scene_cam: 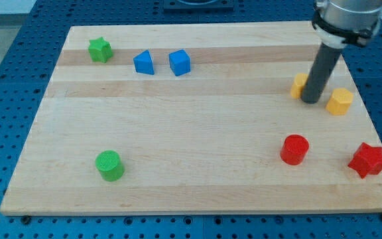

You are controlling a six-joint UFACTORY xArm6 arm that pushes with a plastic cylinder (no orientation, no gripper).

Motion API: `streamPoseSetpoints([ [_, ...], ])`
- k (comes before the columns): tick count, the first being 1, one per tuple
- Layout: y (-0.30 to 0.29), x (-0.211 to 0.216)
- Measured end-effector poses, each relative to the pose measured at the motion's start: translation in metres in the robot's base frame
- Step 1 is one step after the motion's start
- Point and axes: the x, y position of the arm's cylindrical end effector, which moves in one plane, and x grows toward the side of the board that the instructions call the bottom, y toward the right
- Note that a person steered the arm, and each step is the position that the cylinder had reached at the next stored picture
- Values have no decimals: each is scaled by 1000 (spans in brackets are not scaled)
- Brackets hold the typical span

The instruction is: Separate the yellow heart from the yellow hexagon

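Both yellow plastic blocks sit at the wooden table's right, near its top: one half-hidden behind my tip, the other just right; can't tell heart from hexagon. No pincer here, just the rod. Risk: pushing off-center could drag both blocks along together.

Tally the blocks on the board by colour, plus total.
Green: 2, star and cylinder
Blue: 2, triangle and cube
Yellow: 2, one partly behind my tip, one to its right
Red: 2, cylinder and star
Total: 8
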Motion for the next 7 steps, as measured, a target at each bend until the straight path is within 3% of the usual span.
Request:
streamPoseSetpoints([
  [2,-28,-57],
  [5,-48,-70],
  [7,-8,-75],
])
